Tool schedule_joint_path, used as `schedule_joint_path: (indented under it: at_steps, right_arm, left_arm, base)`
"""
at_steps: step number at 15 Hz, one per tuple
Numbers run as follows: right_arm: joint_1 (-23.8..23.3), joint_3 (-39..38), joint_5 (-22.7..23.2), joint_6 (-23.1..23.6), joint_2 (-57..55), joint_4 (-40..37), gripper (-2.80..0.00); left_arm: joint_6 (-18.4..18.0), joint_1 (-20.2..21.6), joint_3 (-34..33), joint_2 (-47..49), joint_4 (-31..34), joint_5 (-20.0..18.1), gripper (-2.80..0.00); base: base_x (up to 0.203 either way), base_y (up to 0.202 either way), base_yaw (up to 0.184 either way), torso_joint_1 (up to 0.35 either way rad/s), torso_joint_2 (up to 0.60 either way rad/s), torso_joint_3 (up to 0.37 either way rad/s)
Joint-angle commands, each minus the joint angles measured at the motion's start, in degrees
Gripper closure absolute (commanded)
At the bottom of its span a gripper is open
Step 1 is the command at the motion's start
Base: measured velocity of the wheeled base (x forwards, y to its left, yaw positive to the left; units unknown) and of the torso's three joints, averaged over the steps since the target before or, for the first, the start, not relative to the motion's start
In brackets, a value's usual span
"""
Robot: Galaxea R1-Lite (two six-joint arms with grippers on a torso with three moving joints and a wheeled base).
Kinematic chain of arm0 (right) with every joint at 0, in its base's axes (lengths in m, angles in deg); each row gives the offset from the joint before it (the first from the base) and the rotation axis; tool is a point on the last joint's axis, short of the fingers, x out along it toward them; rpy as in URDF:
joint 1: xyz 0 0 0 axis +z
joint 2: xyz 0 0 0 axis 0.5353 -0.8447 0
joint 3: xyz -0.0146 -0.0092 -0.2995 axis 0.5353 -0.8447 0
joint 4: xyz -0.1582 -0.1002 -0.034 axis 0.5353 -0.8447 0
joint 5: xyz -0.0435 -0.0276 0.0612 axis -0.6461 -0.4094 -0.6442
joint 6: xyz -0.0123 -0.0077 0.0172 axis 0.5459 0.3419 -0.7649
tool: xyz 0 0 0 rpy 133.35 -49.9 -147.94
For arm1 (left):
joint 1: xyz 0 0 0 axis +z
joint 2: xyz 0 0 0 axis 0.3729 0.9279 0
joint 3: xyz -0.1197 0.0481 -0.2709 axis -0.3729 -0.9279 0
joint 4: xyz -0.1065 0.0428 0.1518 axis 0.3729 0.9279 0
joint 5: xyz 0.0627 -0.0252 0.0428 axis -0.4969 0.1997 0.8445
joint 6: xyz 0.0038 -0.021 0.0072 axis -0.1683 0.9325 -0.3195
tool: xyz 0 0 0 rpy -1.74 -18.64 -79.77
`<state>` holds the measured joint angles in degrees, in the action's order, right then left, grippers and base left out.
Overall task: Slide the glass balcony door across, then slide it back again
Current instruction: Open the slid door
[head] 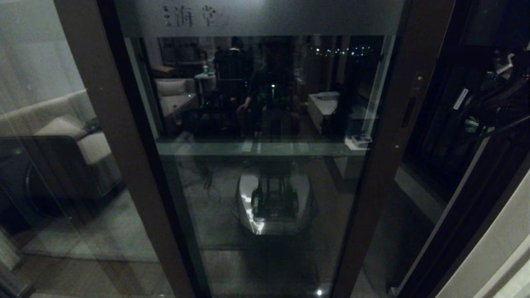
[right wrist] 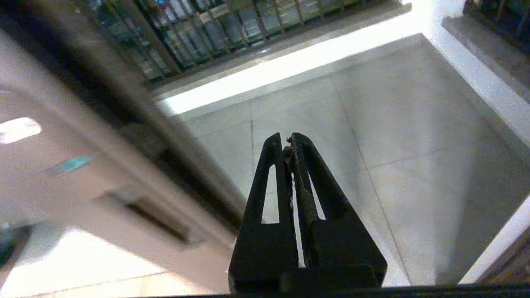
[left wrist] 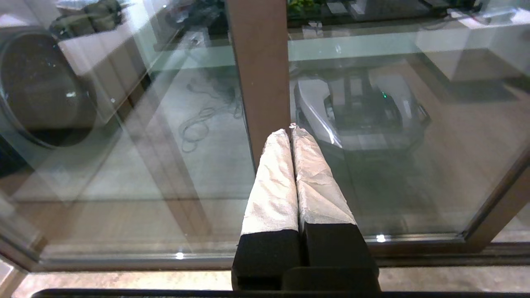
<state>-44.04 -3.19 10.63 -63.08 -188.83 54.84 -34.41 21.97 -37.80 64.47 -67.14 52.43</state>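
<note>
The glass balcony door [head: 265, 174] fills the middle of the head view. Its dark brown stile [head: 395, 124] carries a narrow handle slot [head: 408, 111] and small silver screws. In the right wrist view that stile [right wrist: 95, 182] passes blurred beside my right gripper [right wrist: 288, 138], which is shut on nothing and held over the balcony tiles, close to the slot [right wrist: 157, 219] but apart from it. My right arm [head: 492, 107] shows at the upper right. My left gripper [left wrist: 291, 130], its fingers wrapped in white, is shut and empty, with its tips just in front of a plain brown stile [left wrist: 258, 62].
Right of the door's stile there is a dark gap [head: 430, 157] with a light wall edge [head: 497, 244] beyond. Pale floor tiles [right wrist: 393, 124] and railings [right wrist: 232, 29] lie outside. A round washer drum [left wrist: 41, 87] sits behind the glass. The bottom track [left wrist: 414, 248] runs along the floor.
</note>
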Motion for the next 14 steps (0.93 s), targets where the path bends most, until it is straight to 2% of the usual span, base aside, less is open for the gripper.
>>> schedule_joint_path:
  at_steps: [1,4,6,9,14]
  right_arm:
    - [-0.9,-2.2,0.1,0.6,5.2,0.0,0.0]
    - [-0.6,4.1,-0.5,6.7,-0.8,-1.2,0.0]
    - [-0.2,8.4,-1.2,9.0,-5.6,-1.8,0.0]
    - [3.9,10.9,-1.9,9.5,-11.5,-2.0,0.0]
    - [7.7,18.8,-5.3,9.6,-18.8,-2.0,0.0]
  left_arm:
    - [0.0,0.0,0.0,0.0,0.0,0.0,0.0]
    - [0.0,0.0,0.0,0.0,0.0,0.1,0.0]
    - [0.0,0.0,0.0,0.0,0.0,0.0,0.0]
    - [0.0,0.0,0.0,0.0,0.0,0.0,0.0]
    - [0.0,0.0,0.0,0.0,0.0,0.1,0.0]
  base:
    - [0.0,0.0,0.0,0.0,0.0,0.0]
    - [0.0,0.0,0.0,0.0,0.0,0.0]
    - [0.0,0.0,0.0,0.0,0.0,0.0]
    - [0.0,0.0,0.0,0.0,0.0,0.0]
    - [0.0,0.0,0.0,0.0,0.0,0.0]
